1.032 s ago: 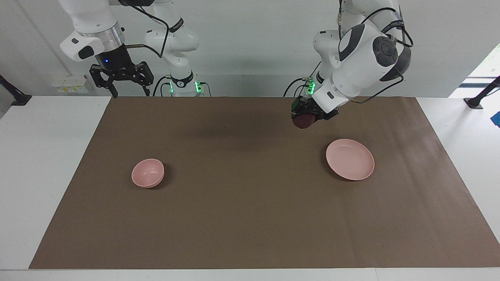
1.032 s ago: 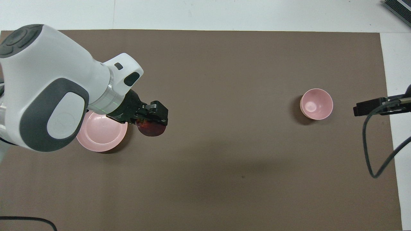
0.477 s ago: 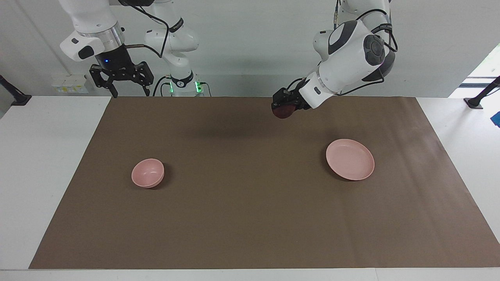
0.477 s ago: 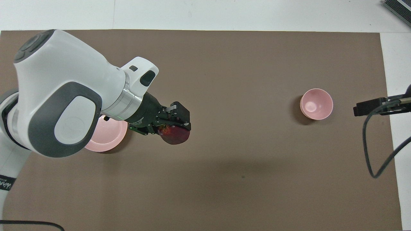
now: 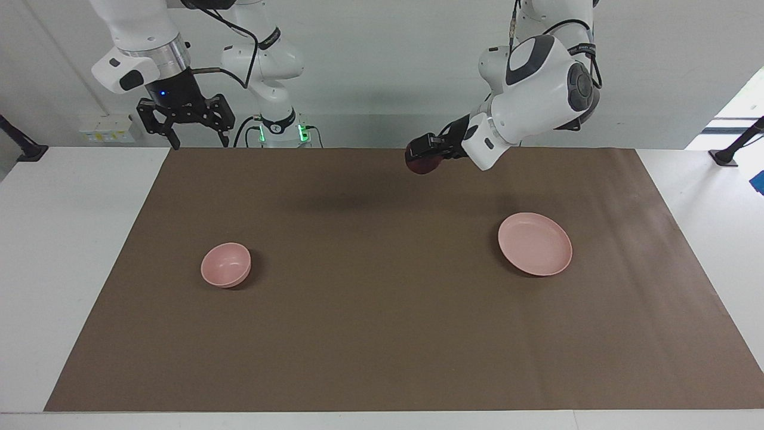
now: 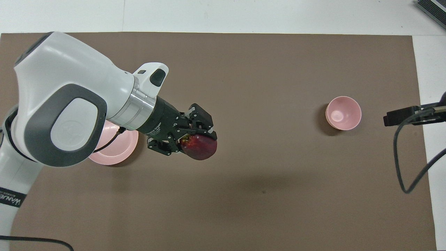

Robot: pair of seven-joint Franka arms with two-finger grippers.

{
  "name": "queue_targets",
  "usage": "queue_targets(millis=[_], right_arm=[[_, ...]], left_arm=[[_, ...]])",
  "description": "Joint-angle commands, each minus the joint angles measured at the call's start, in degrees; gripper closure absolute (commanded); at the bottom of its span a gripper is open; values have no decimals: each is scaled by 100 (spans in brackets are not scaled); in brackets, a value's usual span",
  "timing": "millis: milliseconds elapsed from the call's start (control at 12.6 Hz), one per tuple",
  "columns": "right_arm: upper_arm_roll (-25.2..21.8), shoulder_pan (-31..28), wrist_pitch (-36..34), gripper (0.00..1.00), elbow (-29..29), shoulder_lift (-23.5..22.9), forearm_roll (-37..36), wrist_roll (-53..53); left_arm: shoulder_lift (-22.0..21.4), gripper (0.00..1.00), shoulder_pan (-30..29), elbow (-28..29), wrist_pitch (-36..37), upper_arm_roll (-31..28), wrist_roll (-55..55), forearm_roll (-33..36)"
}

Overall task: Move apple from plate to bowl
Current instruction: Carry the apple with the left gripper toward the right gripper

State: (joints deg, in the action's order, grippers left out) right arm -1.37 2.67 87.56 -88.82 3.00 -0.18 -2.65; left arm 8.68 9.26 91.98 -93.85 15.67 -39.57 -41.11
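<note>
1. here, in the facing view, the left gripper [image 5: 419, 160] hangs in the air over the brown mat [image 5: 382, 334], its fingers clamped on the dark red apple [image 5: 421, 163]. the plate [image 5: 535, 244] lies bare toward the left arm's end, the bowl [image 5: 226, 264] well apart toward the right arm's end. the right gripper [image 5: 182, 126] waits high over the table's edge by its base, fingers spread wide, holding nothing.
2. in the overhead view, the left gripper [image 6: 195, 139] holds the apple [image 6: 199, 147] over the mat between the plate [image 6: 116, 150] and the bowl [image 6: 343, 113], just beside the plate.
</note>
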Motion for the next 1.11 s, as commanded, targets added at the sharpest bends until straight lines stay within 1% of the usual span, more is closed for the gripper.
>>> queue_targets(millis=[0, 238, 318, 397, 556, 635, 715, 874, 1032], right_arm=[[40, -82, -99, 0, -4, 43, 9, -130], [40, -82, -99, 0, 5, 43, 9, -130], [40, -82, -99, 0, 5, 43, 9, -130], [40, -82, -99, 0, 5, 43, 9, -130], [40, -82, -99, 0, 5, 43, 9, -130], [40, -82, -99, 0, 5, 43, 9, -130], [31, -82, -99, 0, -4, 43, 0, -122], [-47, -300, -99, 0, -4, 34, -9, -130], [-57, -319, -125, 0, -4, 43, -18, -139]], left_arm=[[-7, 100, 23, 4, 25, 6, -639, -632], [2, 100, 32, 39, -55, 50, -1403, -1292], [-7, 100, 41, 48, -72, 68, -1535, -1363], [2, 100, 41, 4, -185, 155, -1841, -1486], [-16, 100, 41, 152, -720, 304, -2194, -1828], [-24, 100, 41, 179, -818, 314, -2344, -1952], [-24, 100, 23, 241, -924, 323, -2397, -2084], [-7, 100, -65, 521, -1100, 305, -2398, -2680], [37, 100, -65, 680, -1223, 314, -2389, -2971]])
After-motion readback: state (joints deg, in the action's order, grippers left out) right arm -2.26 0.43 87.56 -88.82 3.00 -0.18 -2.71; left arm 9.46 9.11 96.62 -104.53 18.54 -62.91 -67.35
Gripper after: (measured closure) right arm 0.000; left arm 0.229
